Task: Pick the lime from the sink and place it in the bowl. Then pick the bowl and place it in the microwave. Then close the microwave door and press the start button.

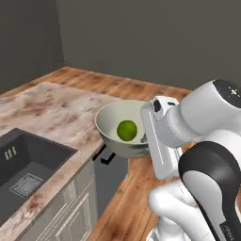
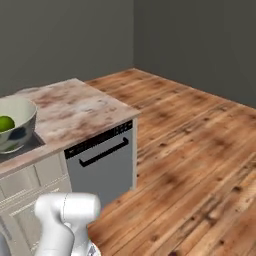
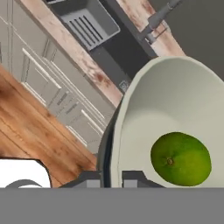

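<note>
**Lime rides in the bowl, bowl gripped at its rim and lifted off the counter**

The lime [image 1: 126, 130] lies inside the bowl [image 1: 113, 117], low against the glossy inner wall on the side nearer the hand. In the hand view the lime [image 3: 180, 159] sits just beyond the jaws and a little to one side of them, touching the pale inside of the bowl [image 3: 175, 96].

The gripper [image 3: 112, 177] has the near rim of the bowl between its two dark fingertips [image 3: 133, 178]: one tip lies against the inner wall, the other against the outer wall, so the jaws stand narrow, pinched on the thickness of the rim. In the left base view the white hand reaches the bowl from the right, and the bowl hangs past the corner of the marble counter [image 1: 52, 113], over the wooden floor [image 1: 127, 207], its underside apart from the counter top.

Beyond the jaws and past the bowl, the hand view shows the sink [image 3: 118, 48] with its ribbed drain tray [image 3: 89, 26] and the grey faucet [image 3: 159, 17], well apart from the fingers. The left base view shows the sink [image 1: 28, 164] at the lower left, recessed in the counter. In the right base view the bowl [image 2: 17, 125] with the lime [image 2: 6, 123] appears at the left edge, to the left of the dishwasher [image 2: 102, 160].
</note>
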Motion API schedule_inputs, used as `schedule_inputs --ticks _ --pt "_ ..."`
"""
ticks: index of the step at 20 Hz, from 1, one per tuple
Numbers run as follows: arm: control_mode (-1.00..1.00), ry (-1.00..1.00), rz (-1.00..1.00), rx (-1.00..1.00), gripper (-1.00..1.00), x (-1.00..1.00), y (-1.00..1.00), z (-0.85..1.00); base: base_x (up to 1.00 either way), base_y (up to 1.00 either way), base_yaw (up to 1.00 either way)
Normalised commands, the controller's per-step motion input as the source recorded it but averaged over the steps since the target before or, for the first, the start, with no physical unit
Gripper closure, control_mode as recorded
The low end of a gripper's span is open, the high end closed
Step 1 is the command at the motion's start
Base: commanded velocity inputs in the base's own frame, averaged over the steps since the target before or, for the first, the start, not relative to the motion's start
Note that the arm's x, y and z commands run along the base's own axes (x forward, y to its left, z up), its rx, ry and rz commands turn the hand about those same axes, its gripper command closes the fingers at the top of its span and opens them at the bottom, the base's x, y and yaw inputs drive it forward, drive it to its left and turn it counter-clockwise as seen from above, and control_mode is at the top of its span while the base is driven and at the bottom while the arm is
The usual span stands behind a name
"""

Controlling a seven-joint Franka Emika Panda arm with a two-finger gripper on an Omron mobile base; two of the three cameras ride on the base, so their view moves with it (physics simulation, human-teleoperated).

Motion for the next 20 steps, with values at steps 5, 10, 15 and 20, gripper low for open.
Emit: schedule_inputs --ticks 5,10,15,20 --pt "1.00 0.00 0.00 0.00 1.00 0.00 0.00 0.00 -0.13 -0.28 -0.75" --pt "1.00 0.00 0.00 0.00 1.00 0.00 0.00 0.00 -0.18 -0.01 -0.83" --pt "1.00 0.00 0.00 0.00 1.00 0.00 0.00 0.00 -0.18 0.00 -0.85" --pt "1.00 0.00 0.00 0.00 1.00 0.00 0.00 0.00 -0.19 0.00 -0.83"
